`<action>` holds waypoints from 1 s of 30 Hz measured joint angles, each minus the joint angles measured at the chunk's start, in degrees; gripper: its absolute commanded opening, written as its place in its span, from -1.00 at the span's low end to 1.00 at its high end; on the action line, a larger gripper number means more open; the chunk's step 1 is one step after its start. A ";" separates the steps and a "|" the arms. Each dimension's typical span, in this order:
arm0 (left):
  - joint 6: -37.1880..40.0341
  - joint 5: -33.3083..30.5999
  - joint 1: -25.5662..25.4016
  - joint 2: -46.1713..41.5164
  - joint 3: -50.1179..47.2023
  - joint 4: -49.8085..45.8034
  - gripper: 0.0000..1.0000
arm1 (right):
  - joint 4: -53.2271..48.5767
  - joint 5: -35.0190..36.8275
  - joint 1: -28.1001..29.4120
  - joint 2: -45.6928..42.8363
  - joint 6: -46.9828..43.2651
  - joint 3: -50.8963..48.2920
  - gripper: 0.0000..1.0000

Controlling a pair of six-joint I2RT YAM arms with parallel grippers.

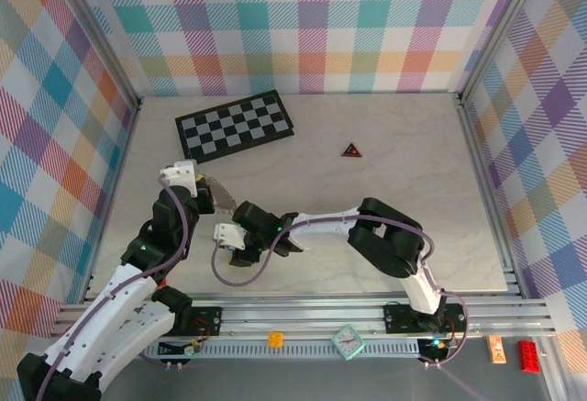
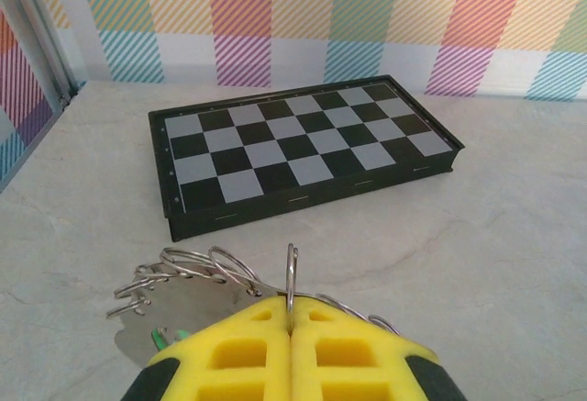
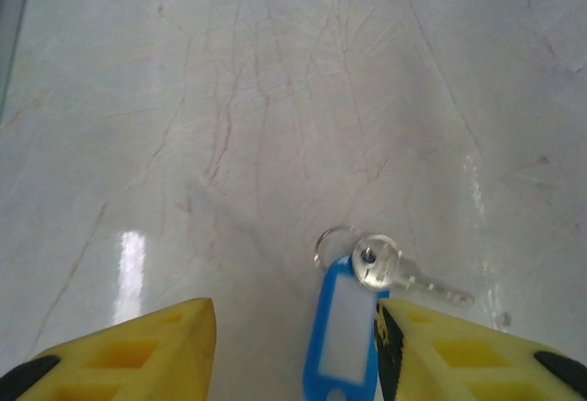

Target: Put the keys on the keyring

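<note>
Clamping keyring (image 2: 291,274) w/ left gripper (image 2: 291,332) closed tight; right gripper (image 3: 295,346) spread, empty, astride blue key (image 3: 377,263).

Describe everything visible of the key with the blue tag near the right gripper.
The key with the blue tag lies flat on the pale, veined table. Its blue plastic tag holds a white label and joins a small silvery ring, which seems to carry a silvery key with a round head, blade pointing right. It lies between the open right gripper's yellow fingers, close beside one; whether they touch is unclear.
</note>
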 measured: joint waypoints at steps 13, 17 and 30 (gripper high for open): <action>0.02 -0.15 0.22 -1.14 0.00 -0.63 -1.00 | -2.84 0.24 -0.24 7.52 0.07 9.07 -0.19; 0.07 0.07 0.22 -1.03 0.00 -0.63 -1.00 | -3.69 1.05 -0.61 7.52 0.33 9.09 -0.37; 1.99 9.16 0.22 -0.13 0.00 -0.42 -1.00 | -2.40 4.76 -1.75 -4.39 2.86 -7.85 -0.69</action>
